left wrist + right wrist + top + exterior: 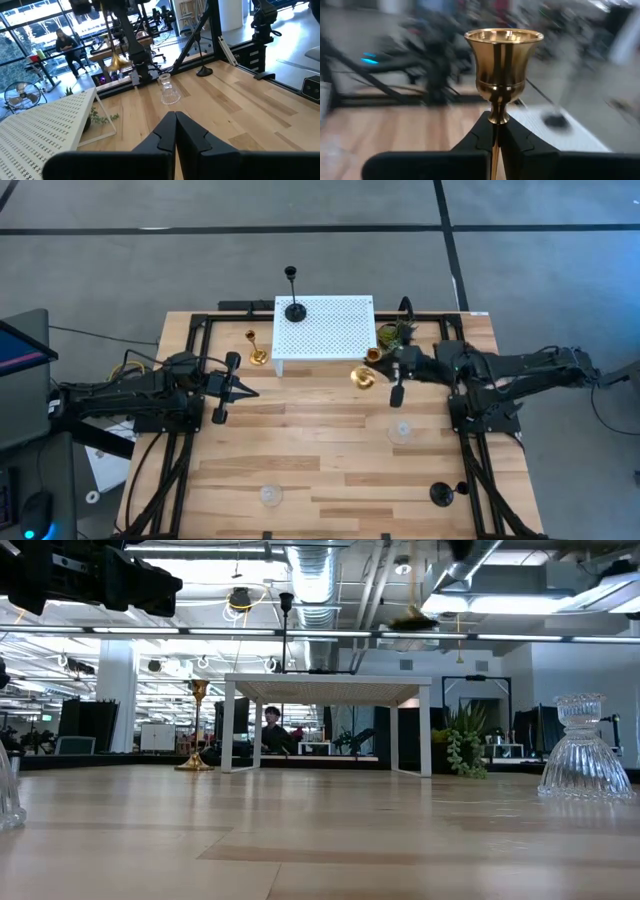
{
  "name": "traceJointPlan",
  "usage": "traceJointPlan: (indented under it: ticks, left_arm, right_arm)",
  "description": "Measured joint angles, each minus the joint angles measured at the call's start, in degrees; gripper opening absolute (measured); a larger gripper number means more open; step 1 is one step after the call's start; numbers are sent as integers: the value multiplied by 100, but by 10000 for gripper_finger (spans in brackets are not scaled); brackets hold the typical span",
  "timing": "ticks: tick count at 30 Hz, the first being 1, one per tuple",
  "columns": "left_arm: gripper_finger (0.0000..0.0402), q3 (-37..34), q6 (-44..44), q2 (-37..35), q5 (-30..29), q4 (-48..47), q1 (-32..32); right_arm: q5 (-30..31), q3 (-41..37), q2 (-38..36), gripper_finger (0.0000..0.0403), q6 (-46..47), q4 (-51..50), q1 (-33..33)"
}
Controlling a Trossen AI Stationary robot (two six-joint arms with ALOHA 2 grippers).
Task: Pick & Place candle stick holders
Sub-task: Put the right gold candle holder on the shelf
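Table (330, 450) carries the white perforated stand (325, 335) at its far edge, evidently the drop-off place, since one black holder (294, 308) already stands on it. The right gripper (385, 370), near the stand's front right corner, is clenched on the thin stem of a gold holder (503, 65), cup uppermost, a grip that keeps it upright for setting down. The left gripper (238, 388) waits with fingers pressed together on nothing, left of the stand. A second gold holder (257, 350) stands by the stand's left leg. Two clear glass holders (401, 429) (269, 495) and, probably, another black one (441, 494) remain on the boards.
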Motion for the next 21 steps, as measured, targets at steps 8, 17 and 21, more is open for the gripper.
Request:
traceJointPlan:
  ticks: [8, 17, 21]
  left_arm:
    - [6, 0, 0, 1, 0, 0, -2]
    - [7, 0, -1, 0, 0, 1, -1]
    - [5, 0, -2, 0, 0, 2, -2]
  right_arm:
    - [-1591, 947, 1403, 2, -240, 268, -1426]
    - [-2872, 1950, 2636, 1, -210, 952, -2703]
    - [-3078, 2347, 3067, 1, -53, 969, -3119]
